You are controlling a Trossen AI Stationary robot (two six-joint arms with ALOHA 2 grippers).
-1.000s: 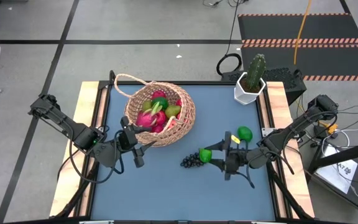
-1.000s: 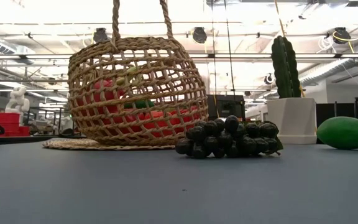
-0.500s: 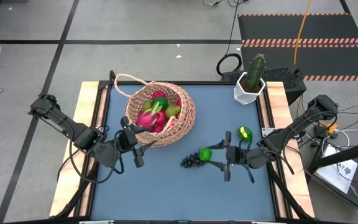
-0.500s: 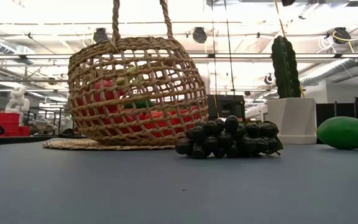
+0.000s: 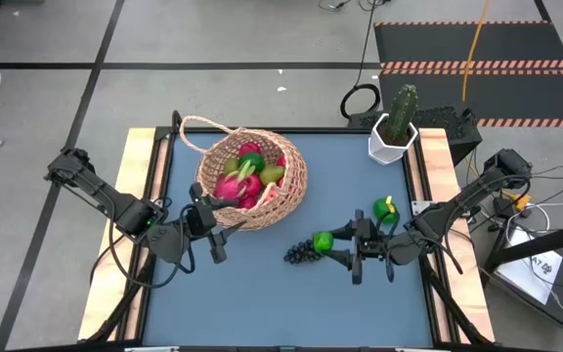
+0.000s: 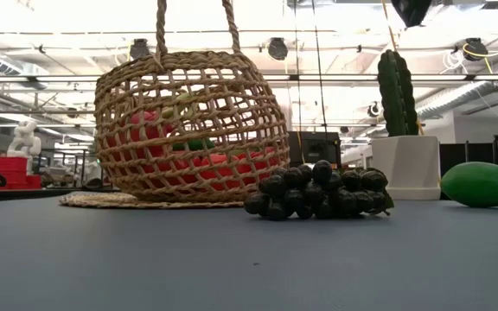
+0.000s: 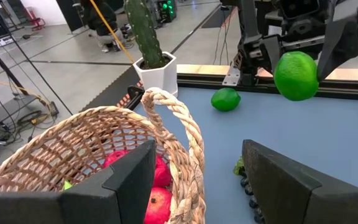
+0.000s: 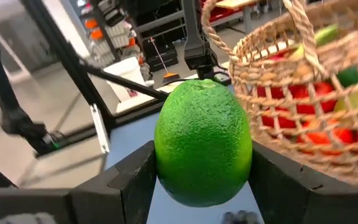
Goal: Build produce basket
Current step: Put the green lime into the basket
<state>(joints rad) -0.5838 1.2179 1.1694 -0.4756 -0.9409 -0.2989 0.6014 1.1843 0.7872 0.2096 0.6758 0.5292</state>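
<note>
Right pincer (image 8: 204,186) around lime (image 8: 202,142)

You can't see most of the produce (image 6: 188,164) behind the basket (image 6: 188,130) weave; its handle (image 6: 193,22) runs off the frame's top.

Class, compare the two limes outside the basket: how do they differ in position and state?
One lime is gripped in the right claw, lifted above the grapes; the other lime lies free on the table, nearer the cactus. Both are green, round and outside the basket.
</note>
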